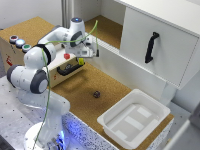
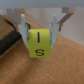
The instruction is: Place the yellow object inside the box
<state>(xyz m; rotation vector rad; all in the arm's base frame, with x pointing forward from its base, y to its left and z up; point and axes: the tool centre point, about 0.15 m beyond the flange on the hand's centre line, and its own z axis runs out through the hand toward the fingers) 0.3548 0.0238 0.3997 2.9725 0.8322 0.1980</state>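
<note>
white bin (image 1: 134,119): empty, drop not yet made | Panda gripper (image 1: 81,59): fingers closed on yellow lettered block (image 2: 39,44), raised off cork, well apart from bin | left: carry over bin, release | dark cube (image 1: 96,93): lying between gripper and bin

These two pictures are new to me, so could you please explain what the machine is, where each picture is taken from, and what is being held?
The white jointed machine is a robot arm, a Franka Emika Panda. The larger picture comes from a camera off the arm that looks down on the whole scene. The smaller one comes from a camera on the arm's wrist, looking along its gripper.

On the cork surface lie a small dark cube and a shallow white box, which looks empty. At the exterior view's left stands a wooden box with coloured buttons.

The gripper's two fingers are closed on the yellow object, a block with black markings, held above the surface. It is not yet in the white box.
</note>
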